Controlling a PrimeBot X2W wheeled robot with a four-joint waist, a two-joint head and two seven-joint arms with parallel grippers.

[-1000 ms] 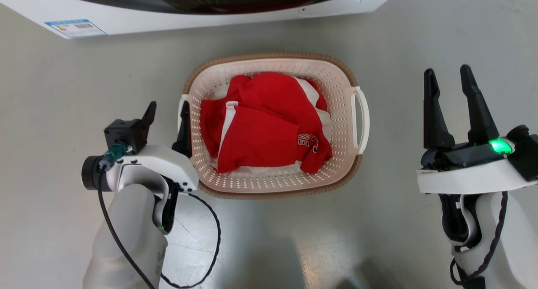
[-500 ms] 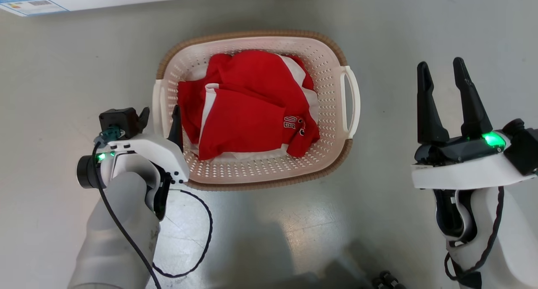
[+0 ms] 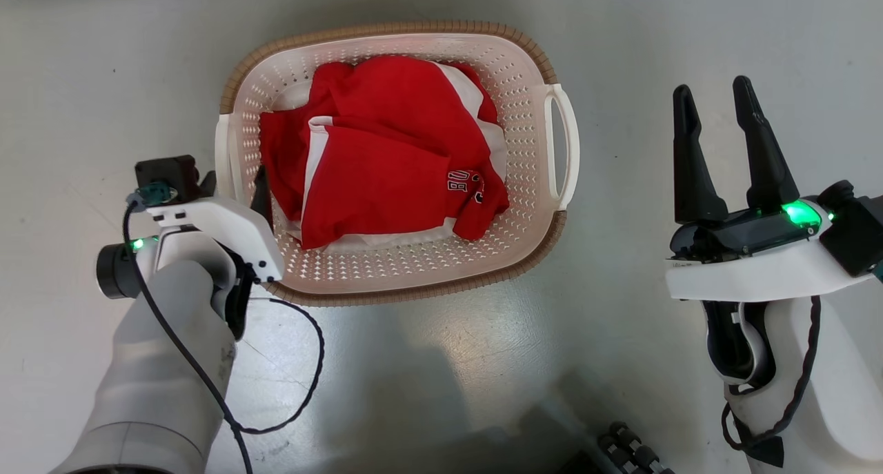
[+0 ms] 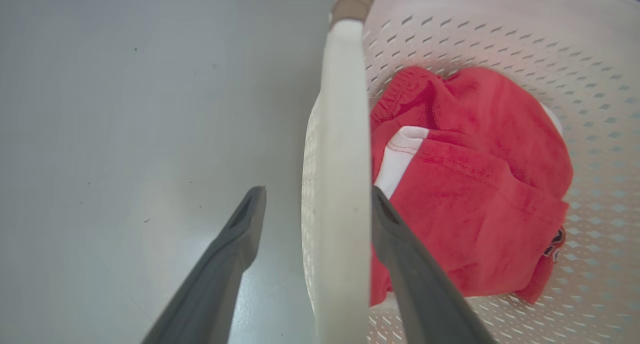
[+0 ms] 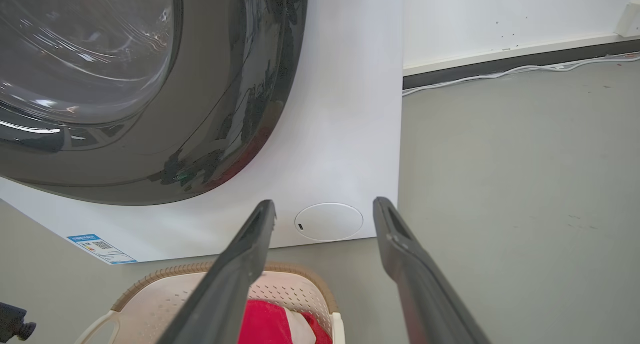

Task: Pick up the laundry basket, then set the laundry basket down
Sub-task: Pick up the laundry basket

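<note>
We see the laundry basket at about 12 o'clock in the head view, mouth up: a cream-white perforated plastic tub shaped as a rounded rectangle, with a brown woven-look rim. Its white loop handles sit at its 3 and 9 o'clock sides. Inside lies crumpled red-and-white clothing.

Left gripper and right gripper both hold jaws apart.
</note>
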